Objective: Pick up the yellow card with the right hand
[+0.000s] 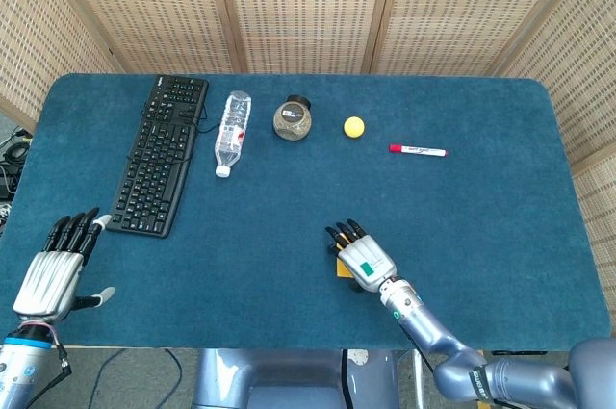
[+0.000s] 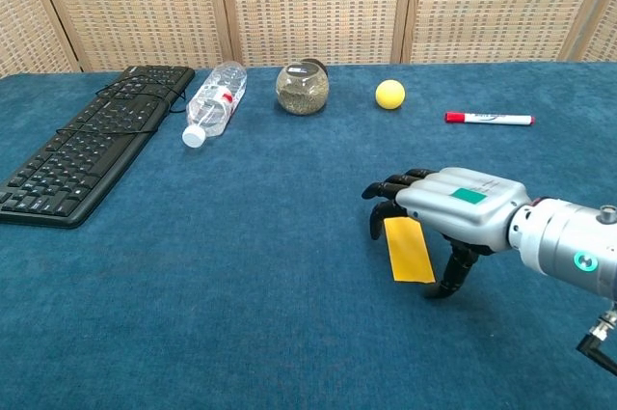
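The yellow card point(image 2: 406, 251) lies flat on the blue table, near the front centre. My right hand point(image 2: 449, 209) hovers over it palm down, fingers curled past its far end and thumb down beside its right edge. From the head view the right hand point(image 1: 359, 256) covers most of the card point(image 1: 338, 270), leaving only a sliver showing. Nothing is held. My left hand point(image 1: 53, 269) hovers open near the table's front left corner, fingers spread.
Along the back stand a black keyboard point(image 1: 160, 152), a lying water bottle point(image 1: 231, 131), a glass jar point(image 1: 292, 117), a yellow ball point(image 1: 354, 126) and a red marker point(image 1: 417, 150). The table's front edge runs just behind my right wrist.
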